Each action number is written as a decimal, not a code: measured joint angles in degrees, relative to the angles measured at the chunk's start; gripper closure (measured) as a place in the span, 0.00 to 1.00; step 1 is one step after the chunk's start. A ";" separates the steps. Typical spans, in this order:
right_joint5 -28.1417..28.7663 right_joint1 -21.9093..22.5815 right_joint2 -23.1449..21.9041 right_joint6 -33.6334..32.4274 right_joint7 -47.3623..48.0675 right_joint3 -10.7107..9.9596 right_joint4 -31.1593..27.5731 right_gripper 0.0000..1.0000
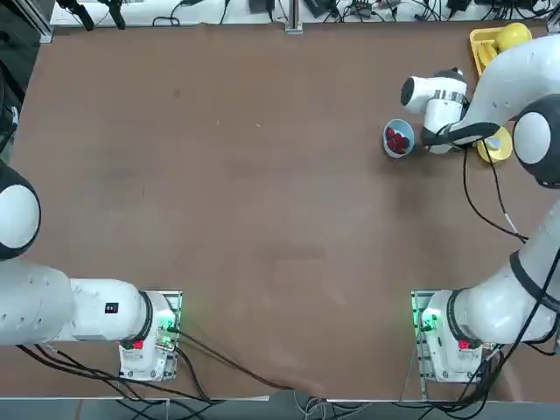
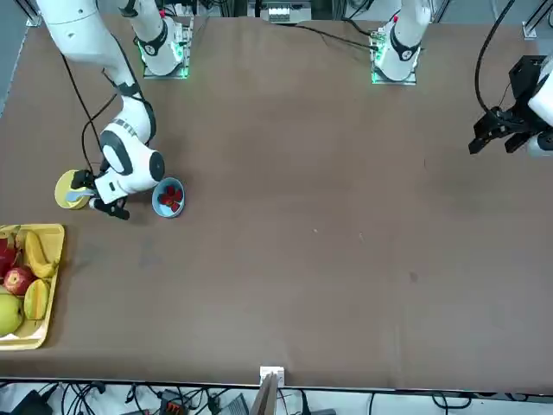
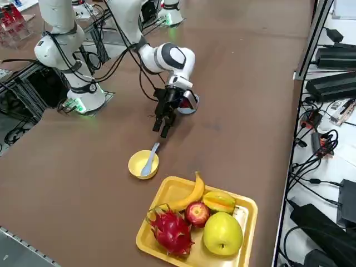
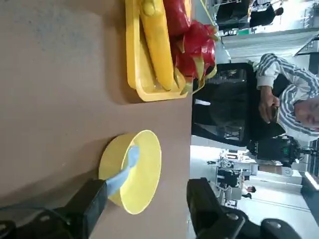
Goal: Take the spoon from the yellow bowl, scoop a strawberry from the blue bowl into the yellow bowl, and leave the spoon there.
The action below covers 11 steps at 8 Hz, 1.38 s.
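- Your right gripper (image 3: 163, 125) hangs with its fingers spread wide and nothing between them, above the table between the two bowls and close to the yellow bowl (image 3: 143, 164)
- Spoon (image 3: 150, 159): it lies in the yellow bowl, scoop end down inside and the handle leaning out over the rim on the side toward the gripper; in the wrist view the handle tip sits right by one finger (image 4: 89, 201), though you cannot tell whether they touch
- Blue bowl (image 1: 398, 140): it stands just beside the gripper on the other side, with red strawberries (image 1: 398, 141) in it, so the scoop has not begun
- Fruit tray (image 3: 167, 192): it sits just past the yellow bowl, holding a banana, an apple and other fruit
- Risk, as you close in: the handle looks thin and tilted, so jaws that come down off its line would likely push it aside or pinch only one edge
- Risk: the bowl looks light, so a finger catching its rim could slide or tip it toward the tray
- Risk: a grip taken too near the handle tip would probably let the spoon swing loose when you lift
- Risk: a wide sweep of the wrist could knock the blue bowl and spill the berries
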 joint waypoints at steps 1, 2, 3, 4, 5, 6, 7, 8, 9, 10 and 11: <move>-0.14 0.00 0.49 -0.03 0.93 0.00 0.24 0.03; -0.19 0.02 1.43 -0.03 2.12 0.00 0.75 0.03; -0.24 0.04 2.80 -0.37 3.09 0.02 1.52 0.03; -0.29 0.07 4.29 -1.76 3.57 0.04 2.48 0.03; -0.43 0.14 5.75 -3.32 4.20 0.08 3.53 0.03; -0.57 0.33 6.98 -4.11 4.95 0.12 4.44 0.03; -0.60 0.59 8.09 -4.59 5.65 0.13 5.19 0.03; -0.62 0.82 9.04 -5.13 6.20 0.13 5.87 0.03; -0.64 0.90 9.74 -5.46 6.52 0.13 6.37 0.03; -0.65 0.90 10.14 -5.69 6.64 0.13 6.61 0.04; -0.65 0.91 10.54 -6.34 6.70 0.12 6.73 0.05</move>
